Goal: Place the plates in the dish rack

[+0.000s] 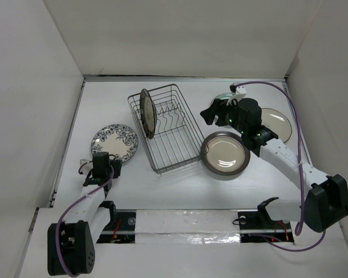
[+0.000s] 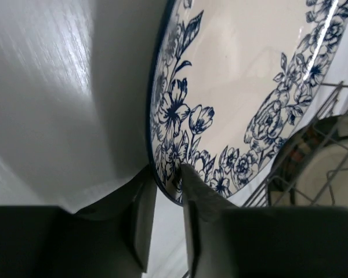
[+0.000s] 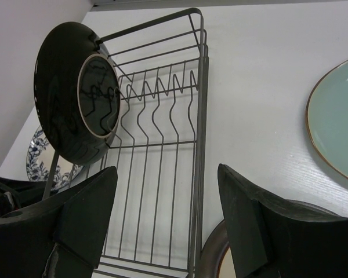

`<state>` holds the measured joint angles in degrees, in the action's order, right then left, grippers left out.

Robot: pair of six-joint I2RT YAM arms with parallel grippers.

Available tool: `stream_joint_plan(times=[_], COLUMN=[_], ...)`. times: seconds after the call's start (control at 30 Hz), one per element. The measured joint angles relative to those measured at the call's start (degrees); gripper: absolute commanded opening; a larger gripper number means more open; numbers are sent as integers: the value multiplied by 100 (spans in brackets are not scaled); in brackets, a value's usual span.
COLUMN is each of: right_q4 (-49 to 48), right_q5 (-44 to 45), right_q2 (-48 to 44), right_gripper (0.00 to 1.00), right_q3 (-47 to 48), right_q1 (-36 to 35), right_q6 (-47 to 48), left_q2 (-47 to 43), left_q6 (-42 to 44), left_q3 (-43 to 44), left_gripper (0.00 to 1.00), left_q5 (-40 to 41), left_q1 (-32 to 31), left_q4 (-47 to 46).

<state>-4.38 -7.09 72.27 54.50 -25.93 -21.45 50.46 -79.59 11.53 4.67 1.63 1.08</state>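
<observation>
White table (image 1: 104, 104); blue-and-white floral plate (image 2: 243, 87), rim between left gripper's fingers.

Dark brown plate (image 1: 148, 113) stands upright in the wire rack (image 1: 174, 134).

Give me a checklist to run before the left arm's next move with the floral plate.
1. Floral plate rim sits between the left claw fingers: ok.
2. Left claw clamped on that rim: cannot tell.
3. Rack has free tines beside the dark plate: ok.
4. Right claw open and empty: ok.
5. Right claw off to the rack's right side, likely out of the plate's path: ok.
</observation>
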Motion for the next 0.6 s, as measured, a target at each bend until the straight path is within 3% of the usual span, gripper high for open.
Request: stream_joint_plan(times=[0.1, 0.3, 0.6], right_q4=[2, 2, -4], right_q5=[2, 0, -66], right_q2=[0, -4, -111], right_gripper=[75, 75, 74], right_q3=[0, -2, -4], right_q1=[9, 48, 50], right_q6=[2, 0, -68], left_q2=[-232, -699, -1580], left_q6=[-7, 184, 1574], left_q3=[-306, -492, 181], left_gripper=[0, 0, 0], left_q5=[81, 319, 885], left_q1=[0, 44, 33], left_q4=[-330, -595, 511])
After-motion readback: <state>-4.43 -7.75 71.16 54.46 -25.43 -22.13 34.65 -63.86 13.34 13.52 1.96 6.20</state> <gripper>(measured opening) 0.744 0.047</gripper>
